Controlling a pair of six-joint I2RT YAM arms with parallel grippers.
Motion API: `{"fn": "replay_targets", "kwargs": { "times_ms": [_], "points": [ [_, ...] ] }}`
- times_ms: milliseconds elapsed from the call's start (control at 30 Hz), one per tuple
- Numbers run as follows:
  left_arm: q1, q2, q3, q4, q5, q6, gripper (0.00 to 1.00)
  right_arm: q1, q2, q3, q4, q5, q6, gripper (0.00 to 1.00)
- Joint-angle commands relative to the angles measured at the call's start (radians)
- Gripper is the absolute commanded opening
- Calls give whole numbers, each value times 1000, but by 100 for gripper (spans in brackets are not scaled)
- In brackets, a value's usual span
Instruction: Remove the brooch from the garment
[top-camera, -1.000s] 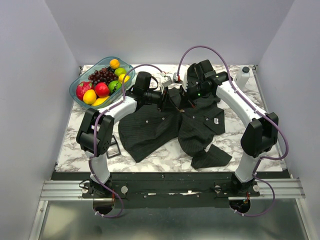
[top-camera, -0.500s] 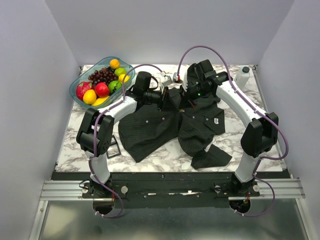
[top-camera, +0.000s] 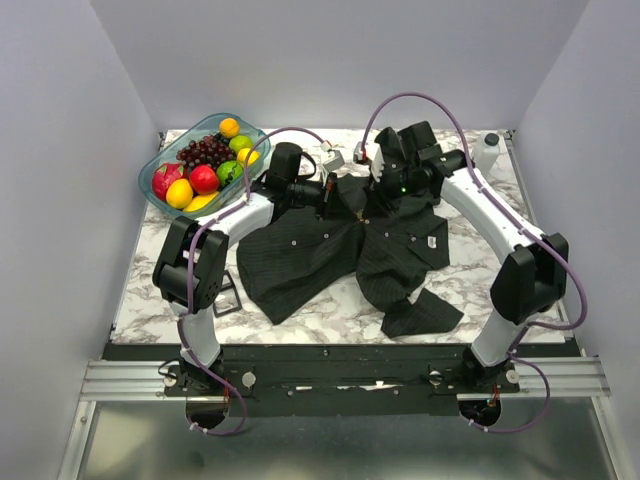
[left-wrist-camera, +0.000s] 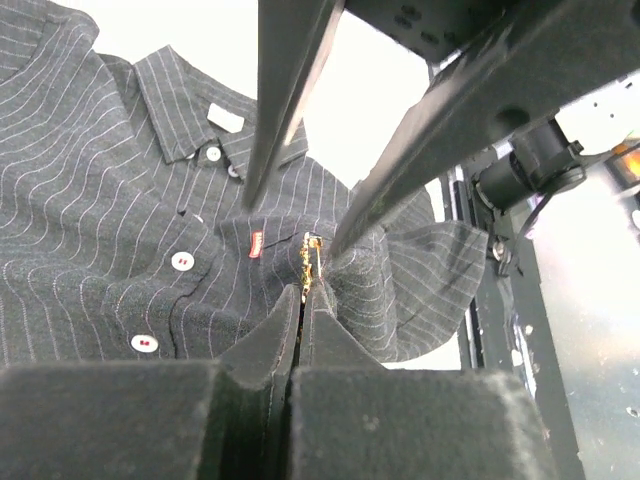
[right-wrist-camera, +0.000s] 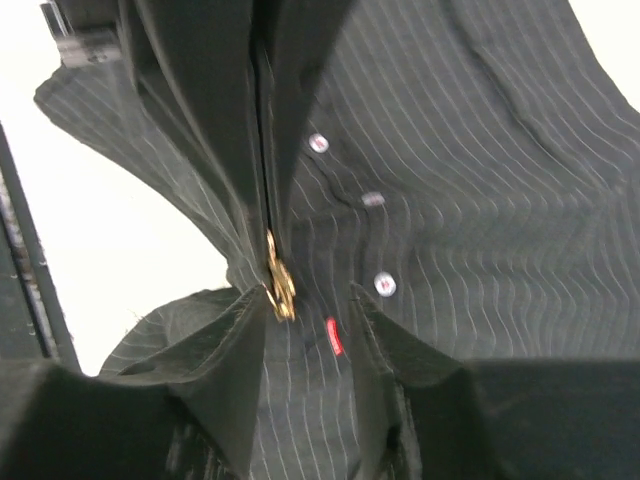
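Observation:
The garment (top-camera: 320, 250), a black pinstriped shirt with white buttons, lies spread across the middle of the table. The brooch (left-wrist-camera: 310, 255), a tiny gold pin, sits against the cloth beside a small red tab (left-wrist-camera: 257, 244). My left gripper (left-wrist-camera: 303, 292) is shut with its tips pinching the brooch's near end. In the right wrist view the brooch (right-wrist-camera: 278, 282) hangs at the end of the left fingers (right-wrist-camera: 215, 130). My right gripper (right-wrist-camera: 308, 300) stands open just over it, one finger on each side, gripping nothing. Both grippers meet over the shirt's chest (top-camera: 360, 200).
A clear bowl of fruit (top-camera: 155, 172) stands at the back left. A black rectangular frame (top-camera: 228, 295) lies by the shirt's left hem. A white bottle (top-camera: 487, 152) stands at the back right corner. The shirt's sleeve (top-camera: 420, 312) trails toward the front edge.
My left gripper has closed onto the brooch. My right gripper has opened and its arm has shifted slightly to the right.

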Motion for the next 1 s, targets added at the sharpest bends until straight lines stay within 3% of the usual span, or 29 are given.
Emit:
{"fn": "replay_targets", "kwargs": {
  "times_ms": [0,133,967],
  "points": [
    [14,-10,-43,169,3,-122,0,-23,-116,-115,136,77,24,49],
    [23,-1,-62,263,14,-219,0,-23,-122,-154,165,71,37,50],
    [26,-1,-62,239,-11,-222,0,-23,-165,-208,219,2,57,49]
  ]
}}
